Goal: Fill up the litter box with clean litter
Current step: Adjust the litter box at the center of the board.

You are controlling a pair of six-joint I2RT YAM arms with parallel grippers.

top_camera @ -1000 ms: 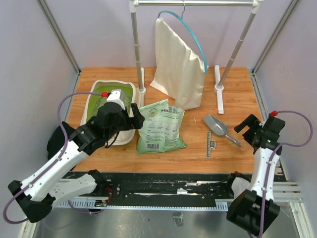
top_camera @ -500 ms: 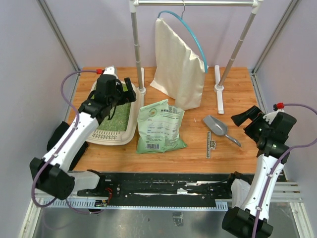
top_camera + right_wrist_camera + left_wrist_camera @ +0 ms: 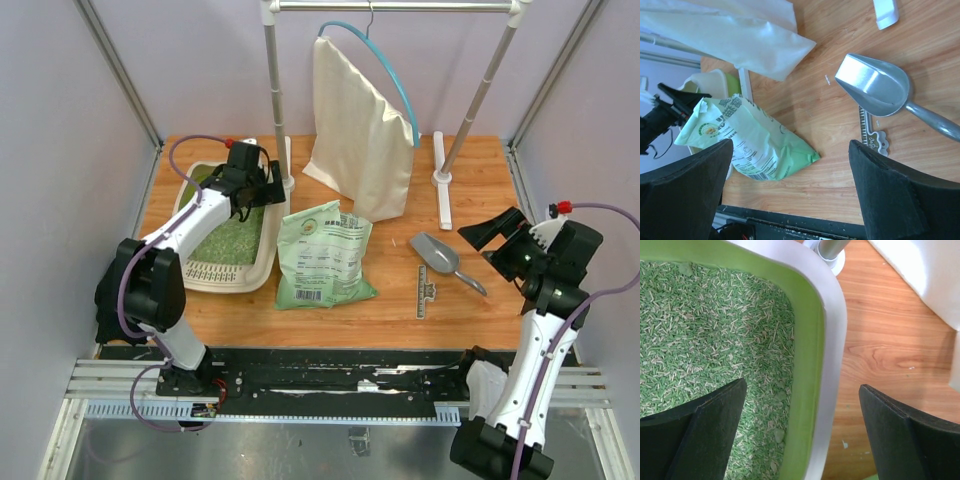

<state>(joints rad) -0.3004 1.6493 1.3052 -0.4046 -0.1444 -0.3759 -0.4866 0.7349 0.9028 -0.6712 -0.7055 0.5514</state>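
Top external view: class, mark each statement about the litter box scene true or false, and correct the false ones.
1. The litter box holds litter. True.
2. The left claw is shut on the scoop. False: it is open over the box's right rim; the scoop lies untouched on the table.
3. The green bag lies flat between box and scoop. True.
4. The right claw holds the bag. False: it is open and empty, near the scoop.

I saw the metal scoop (image 3: 874,85) lying on the wooden table (image 3: 830,125), well apart from the green printed bag (image 3: 750,142), with a corner of the litter box (image 3: 715,79) showing behind that bag.
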